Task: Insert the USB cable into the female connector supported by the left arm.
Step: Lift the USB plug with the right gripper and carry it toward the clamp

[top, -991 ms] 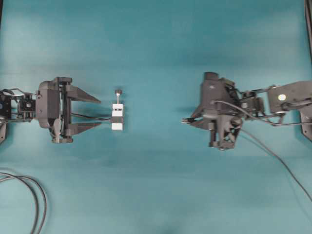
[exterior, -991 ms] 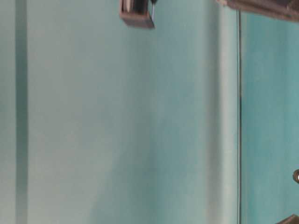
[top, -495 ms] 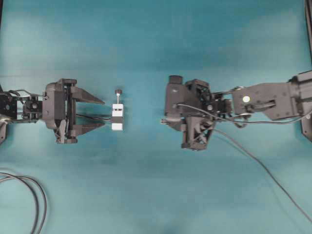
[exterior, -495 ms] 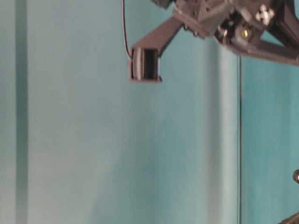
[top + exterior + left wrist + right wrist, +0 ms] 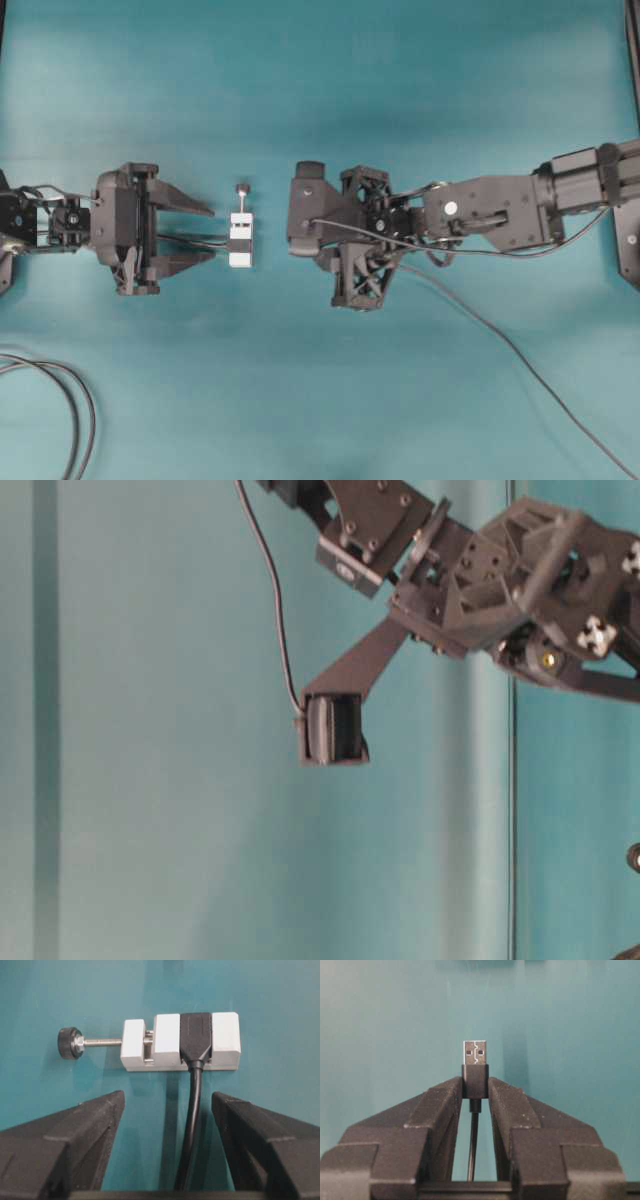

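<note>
Overhead view: the right gripper (image 5: 292, 238), clenched on the USB cable (image 5: 475, 1067), has advanced much closer to the female connector (image 5: 241, 240), now just beside it without touching. The plug's long axis points toward the connector, whose block lies crosswise before the spread-open left gripper (image 5: 205, 234).

A plain teal tabletop (image 5: 320, 100) is carrying everything here. The female connector (image 5: 241, 240) is sitting directly on it left of centre, its knobbed pin (image 5: 242, 190) pointing toward the far edge. Looped dark cables (image 5: 60, 400) are lying at the near-left corner.
</note>
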`<action>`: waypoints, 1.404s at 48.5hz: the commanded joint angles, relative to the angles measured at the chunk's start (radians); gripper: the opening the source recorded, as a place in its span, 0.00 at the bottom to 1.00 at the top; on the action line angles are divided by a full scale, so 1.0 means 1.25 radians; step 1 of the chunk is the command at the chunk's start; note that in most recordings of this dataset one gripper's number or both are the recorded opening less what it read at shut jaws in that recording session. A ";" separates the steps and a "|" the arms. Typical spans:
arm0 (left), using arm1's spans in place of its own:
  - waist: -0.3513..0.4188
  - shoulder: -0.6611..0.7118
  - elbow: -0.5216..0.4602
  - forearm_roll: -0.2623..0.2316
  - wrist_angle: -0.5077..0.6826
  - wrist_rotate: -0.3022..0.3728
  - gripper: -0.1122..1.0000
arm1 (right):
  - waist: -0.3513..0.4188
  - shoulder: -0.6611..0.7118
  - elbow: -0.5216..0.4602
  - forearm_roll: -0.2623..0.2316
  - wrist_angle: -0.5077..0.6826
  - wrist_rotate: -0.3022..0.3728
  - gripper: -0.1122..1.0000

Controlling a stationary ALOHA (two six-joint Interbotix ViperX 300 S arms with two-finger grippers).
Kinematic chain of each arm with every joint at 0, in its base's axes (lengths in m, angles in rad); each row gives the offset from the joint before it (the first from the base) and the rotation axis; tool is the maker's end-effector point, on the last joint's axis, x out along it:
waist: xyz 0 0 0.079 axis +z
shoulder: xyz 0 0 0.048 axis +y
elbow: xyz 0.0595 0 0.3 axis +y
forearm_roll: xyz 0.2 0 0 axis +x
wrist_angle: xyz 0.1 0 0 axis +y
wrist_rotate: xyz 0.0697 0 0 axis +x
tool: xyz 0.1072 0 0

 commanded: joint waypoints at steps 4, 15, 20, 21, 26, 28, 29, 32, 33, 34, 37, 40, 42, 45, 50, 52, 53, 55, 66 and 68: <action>-0.001 0.004 -0.011 -0.002 -0.010 -0.011 0.81 | -0.002 0.005 -0.049 -0.002 0.013 0.001 0.29; -0.001 0.043 -0.022 -0.002 -0.053 -0.013 0.81 | -0.006 0.038 -0.099 -0.002 0.033 0.001 0.29; -0.001 0.053 -0.027 -0.004 -0.072 -0.013 0.81 | -0.010 0.052 -0.120 -0.002 0.048 0.001 0.29; -0.001 0.054 -0.027 -0.002 -0.076 -0.013 0.81 | -0.010 0.053 -0.123 -0.002 0.049 0.001 0.29; 0.000 0.056 -0.027 -0.002 -0.079 -0.013 0.81 | -0.012 0.059 -0.131 -0.002 0.053 0.001 0.29; 0.000 0.056 -0.027 -0.002 -0.079 -0.013 0.81 | -0.013 0.060 -0.134 -0.002 0.054 0.001 0.29; 0.000 0.056 -0.027 -0.002 -0.079 -0.013 0.81 | -0.013 0.061 -0.135 -0.002 0.054 0.001 0.29; 0.000 0.058 -0.027 -0.002 -0.077 -0.013 0.81 | -0.016 0.064 -0.141 -0.002 0.054 0.001 0.29; -0.001 0.058 -0.026 -0.002 -0.077 -0.013 0.81 | -0.016 0.065 -0.142 -0.004 0.053 0.001 0.29; -0.001 0.058 -0.027 -0.002 -0.076 -0.013 0.81 | -0.016 0.066 -0.144 -0.002 0.054 0.001 0.29; 0.000 0.058 -0.027 -0.002 -0.077 -0.013 0.81 | -0.017 0.070 -0.148 -0.006 0.054 0.001 0.29; 0.000 0.058 -0.027 -0.002 -0.076 -0.013 0.81 | -0.017 0.075 -0.155 -0.028 0.055 0.004 0.29; 0.000 0.058 -0.027 -0.002 -0.076 -0.013 0.81 | -0.016 0.079 -0.158 -0.042 0.058 0.006 0.29; 0.000 0.058 -0.027 -0.002 -0.076 -0.013 0.81 | -0.015 0.080 -0.167 -0.053 0.067 0.010 0.29; 0.001 0.058 -0.027 -0.002 -0.076 -0.013 0.81 | -0.015 0.086 -0.180 -0.058 0.093 0.018 0.29; 0.001 0.058 -0.027 -0.002 -0.076 -0.013 0.81 | -0.015 0.087 -0.184 -0.059 0.101 0.021 0.29; 0.001 0.058 -0.027 -0.004 -0.076 -0.013 0.81 | -0.013 0.090 -0.185 -0.059 0.103 0.021 0.29; 0.002 0.058 -0.027 -0.002 -0.076 -0.013 0.81 | -0.011 0.091 -0.187 -0.059 0.106 0.022 0.29; 0.004 0.058 -0.027 -0.002 -0.076 -0.012 0.81 | -0.001 0.097 -0.191 -0.059 0.104 0.022 0.29; 0.005 0.058 -0.027 -0.002 -0.076 -0.012 0.81 | -0.001 0.097 -0.190 -0.060 0.106 0.022 0.29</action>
